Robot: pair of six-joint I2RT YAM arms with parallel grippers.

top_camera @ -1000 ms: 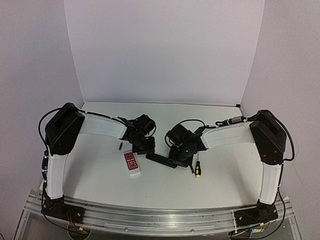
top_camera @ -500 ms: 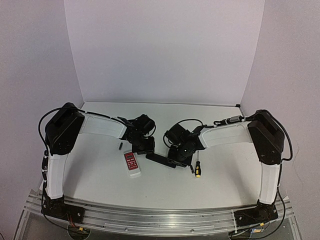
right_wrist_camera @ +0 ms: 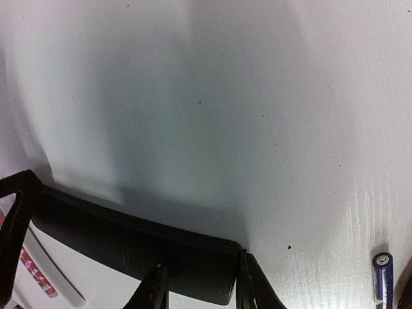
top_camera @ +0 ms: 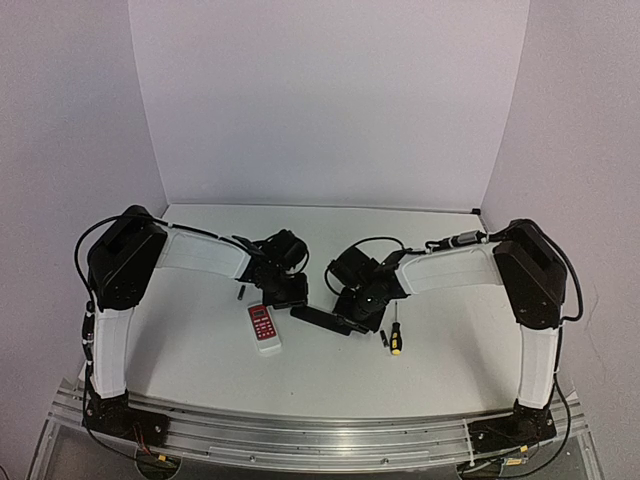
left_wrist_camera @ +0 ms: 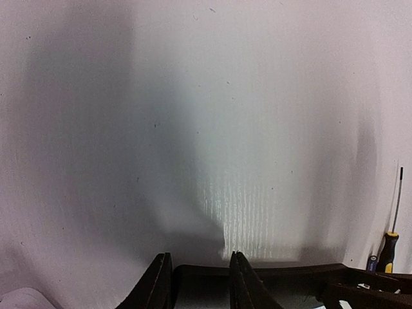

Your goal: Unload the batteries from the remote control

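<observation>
Where the two arms meet, the remote (top_camera: 322, 320) is at the middle of the table (top_camera: 190, 350), with one end under each wrist. The left end effector (left_wrist_camera: 198, 283) is clamped on the remote's left end, a finger against either side. The right end effector (right_wrist_camera: 201, 286) straddles the right end with its fingers close against the casing, though from this low angle I cannot tell whether they actually pinch it. One battery (right_wrist_camera: 382, 273) lies loose just right of the remote, beside a screwdriver (top_camera: 396, 338). A white remote (top_camera: 264, 328) sits near the remote's left end, toward the arm bases.
</observation>
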